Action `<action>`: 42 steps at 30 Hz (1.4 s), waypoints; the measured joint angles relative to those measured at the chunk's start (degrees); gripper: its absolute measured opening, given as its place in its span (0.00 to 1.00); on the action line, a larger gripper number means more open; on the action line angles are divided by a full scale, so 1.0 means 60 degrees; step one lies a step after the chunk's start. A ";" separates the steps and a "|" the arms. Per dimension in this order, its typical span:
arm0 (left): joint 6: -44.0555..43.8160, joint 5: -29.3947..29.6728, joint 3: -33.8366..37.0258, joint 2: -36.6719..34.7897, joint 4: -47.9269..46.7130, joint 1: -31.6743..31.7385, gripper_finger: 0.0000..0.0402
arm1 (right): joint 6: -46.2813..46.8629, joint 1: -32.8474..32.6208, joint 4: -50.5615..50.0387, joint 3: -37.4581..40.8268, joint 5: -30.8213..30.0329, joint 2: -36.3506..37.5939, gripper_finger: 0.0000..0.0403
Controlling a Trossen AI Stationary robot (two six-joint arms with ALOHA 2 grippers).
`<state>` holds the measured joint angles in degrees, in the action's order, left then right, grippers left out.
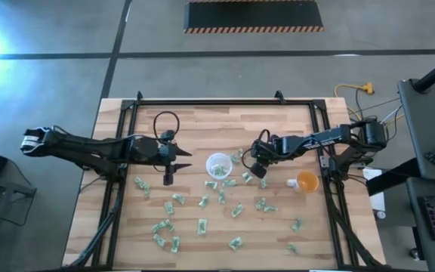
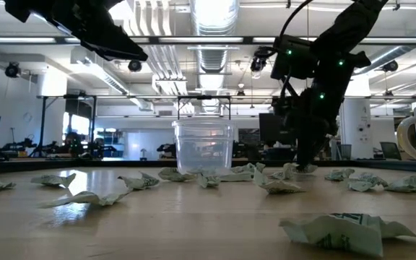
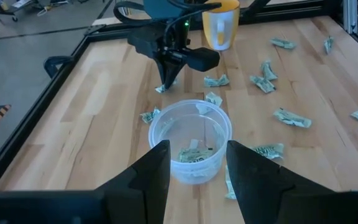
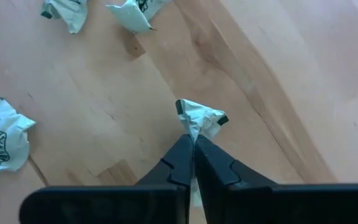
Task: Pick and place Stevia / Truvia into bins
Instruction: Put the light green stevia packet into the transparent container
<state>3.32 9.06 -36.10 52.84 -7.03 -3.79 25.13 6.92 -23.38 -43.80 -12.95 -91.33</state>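
Many crumpled green-and-white Stevia packets (image 1: pixel 202 225) lie scattered over the wooden table. The bin, a translucent white cup (image 1: pixel 217 165), stands near the table's middle with a few packets (image 3: pixel 194 155) inside. Just right of the cup, my right gripper (image 4: pixel 193 146) points steeply down and is shut on one packet (image 4: pixel 201 116). My left gripper (image 3: pixel 197 155) hangs open above the table, left of the cup (image 3: pixel 190 140), with nothing between its fingers. My right gripper pinches a crumpled packet between its two fingertips (image 4: pixel 180 152), at one edge of the packet (image 4: pixel 194 129). The fingers come from above, slanting down from the table's right side. The rest of the packet sticks out beyond the tips, low over the wood; whether it is lifted clear I cannot tell.
An orange cup (image 1: pixel 306 181) stands at the right, on the near side of my right arm. Loose packets lie around the white cup (image 2: pixel 204 148) and across the near half of the table. A black frame (image 1: pixel 225 101) runs along the table's far edge and sides.
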 joint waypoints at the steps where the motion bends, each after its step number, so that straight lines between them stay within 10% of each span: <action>1: -0.0001 0.0000 0.0000 -0.0004 0.0005 -0.0001 0.35 | -0.0063 0.0000 -0.0003 -0.0028 -0.0005 0.0000 0.02; 28: -0.0816 -0.0022 -0.0007 0.0087 -0.3094 0.0003 0.35 | -0.3225 -0.1703 0.1238 -0.2773 -0.0854 0.0015 0.02; 42: -0.2270 -0.0229 0.0025 0.0663 -0.4009 -0.0008 0.35 | -0.4761 -0.2109 0.3318 -0.2627 0.0642 -0.0400 0.02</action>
<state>-10.30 7.68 -35.94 56.82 -31.09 -3.83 -3.44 -5.74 -3.47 -59.57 -9.10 -93.73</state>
